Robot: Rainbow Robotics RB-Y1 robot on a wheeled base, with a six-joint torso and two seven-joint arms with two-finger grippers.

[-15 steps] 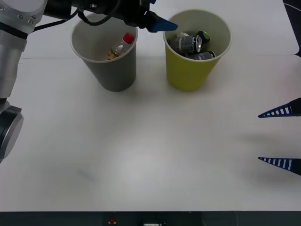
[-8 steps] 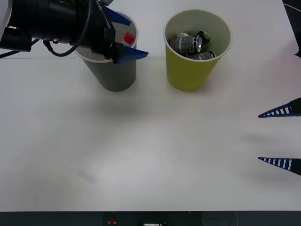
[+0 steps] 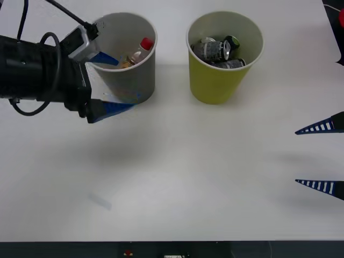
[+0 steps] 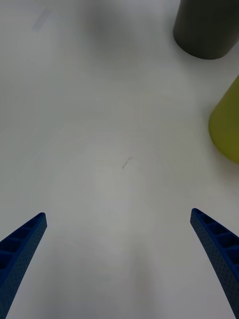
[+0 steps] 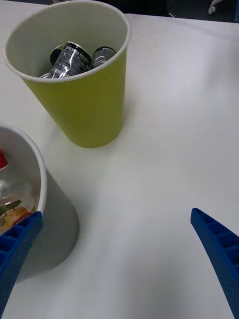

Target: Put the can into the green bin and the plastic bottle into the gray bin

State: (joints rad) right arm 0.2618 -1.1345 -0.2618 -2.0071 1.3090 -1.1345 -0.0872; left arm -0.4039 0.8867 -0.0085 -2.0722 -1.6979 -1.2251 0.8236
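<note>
Left gripper (image 3: 110, 80) hangs at the near-left side of the gray bin (image 3: 124, 80), its two blue fingers spread wide with nothing between them: one fingertip shows over the bin's rim, the other lies low in front of the bin's outer wall. Right gripper (image 3: 320, 156) sits well apart from the gray bin, out at the table's right edge, its ribbed fingers also held far apart and empty.

Largest of all is the white table (image 3: 188, 177), on which both bins stand upright. The gray bin is on the left. Just to its right, with a small gap, stands the green bin (image 3: 215, 80), the same shape and size.

Inside the gray bin lies the plastic bottle (image 3: 137, 52), tilted, its red cap up against the bin's far-right inner wall. Inside the green bin, right of the gray bin, the can (image 3: 209, 50) rests on its side among other cans.
</note>
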